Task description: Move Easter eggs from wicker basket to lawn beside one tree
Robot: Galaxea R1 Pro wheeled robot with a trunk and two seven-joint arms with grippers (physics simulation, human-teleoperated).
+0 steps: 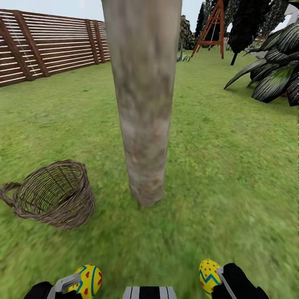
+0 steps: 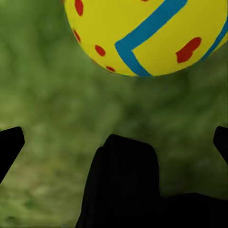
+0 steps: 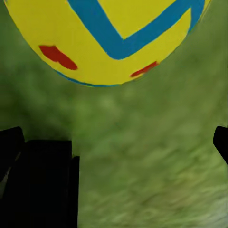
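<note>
Two yellow zigzag-banded Easter eggs, one just beyond my open left fingers [image 1: 68, 283], one just beyond my open right fingers [image 1: 219, 276]. Grey-brown tree trunk [image 1: 143, 124] ahead; brown wicker basket [image 1: 54, 195] beside it, third egg unseen. Next: back away, leaving both on green lawn [image 1: 216, 166] by trunk.

Your head camera looks down at the short green lawn [image 1: 232, 174]; both wrist cameras hang close over that same grass.
</note>
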